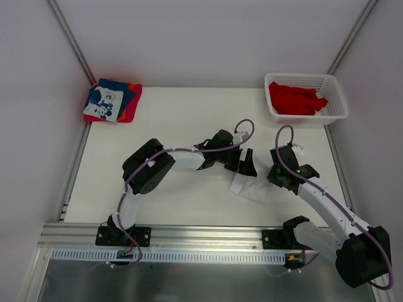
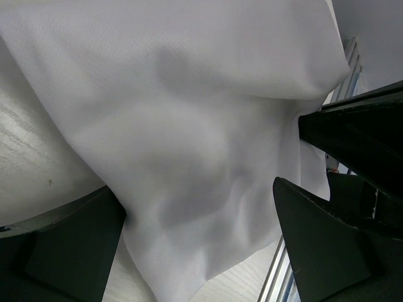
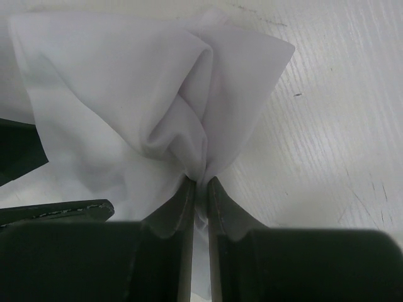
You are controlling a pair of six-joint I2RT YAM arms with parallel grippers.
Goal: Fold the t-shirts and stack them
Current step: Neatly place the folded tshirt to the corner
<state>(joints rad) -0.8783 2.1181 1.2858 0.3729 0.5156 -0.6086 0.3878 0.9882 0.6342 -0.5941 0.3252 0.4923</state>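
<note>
A plain white t-shirt (image 1: 250, 187) lies crumpled on the table between my two arms. My right gripper (image 3: 200, 181) is shut on a bunched fold of the white t-shirt (image 3: 157, 100); it sits at the shirt's right edge (image 1: 279, 175). My left gripper (image 1: 244, 165) hovers over the shirt's far edge, its fingers (image 2: 69, 245) spread wide open with the white t-shirt (image 2: 189, 126) filling the space between them. Folded t-shirts (image 1: 112, 100), blue with a white print on red and orange, are stacked at the far left. Red t-shirts (image 1: 296, 98) lie in the basket.
A white lattice basket (image 1: 337, 100) stands at the far right corner. Metal frame rails run along the table's left side (image 1: 74, 160) and near edge (image 1: 201, 234). Grey walls enclose the space.
</note>
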